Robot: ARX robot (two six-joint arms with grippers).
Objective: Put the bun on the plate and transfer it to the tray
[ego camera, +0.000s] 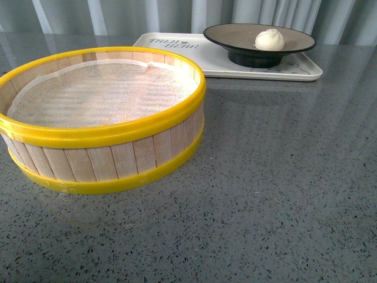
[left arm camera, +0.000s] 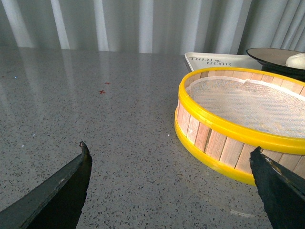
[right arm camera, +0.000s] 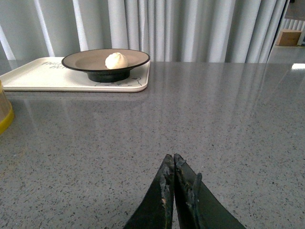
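A cream-white bun (ego camera: 269,39) lies on the brown plate (ego camera: 235,36) with its black rim, and the plate stands on the cream tray (ego camera: 177,50) at the far side of the table. The right wrist view shows the same bun (right arm camera: 116,60), plate (right arm camera: 86,61) and tray (right arm camera: 43,76) well ahead of my right gripper (right arm camera: 170,158), which is shut on nothing. My left gripper (left arm camera: 170,149) is open over bare table beside the steamer basket; the plate (left arm camera: 271,56) and bun (left arm camera: 296,60) sit at that view's edge on the tray (left arm camera: 214,61). Neither arm appears in the front view.
A large yellow-rimmed wooden steamer basket (ego camera: 100,124) with a white cloth liner stands at the near left, holding nothing; it also shows as the basket (left arm camera: 238,129) close to my left gripper. Grey speckled tabletop (ego camera: 283,194) stretches to the right. Pale curtains hang behind.
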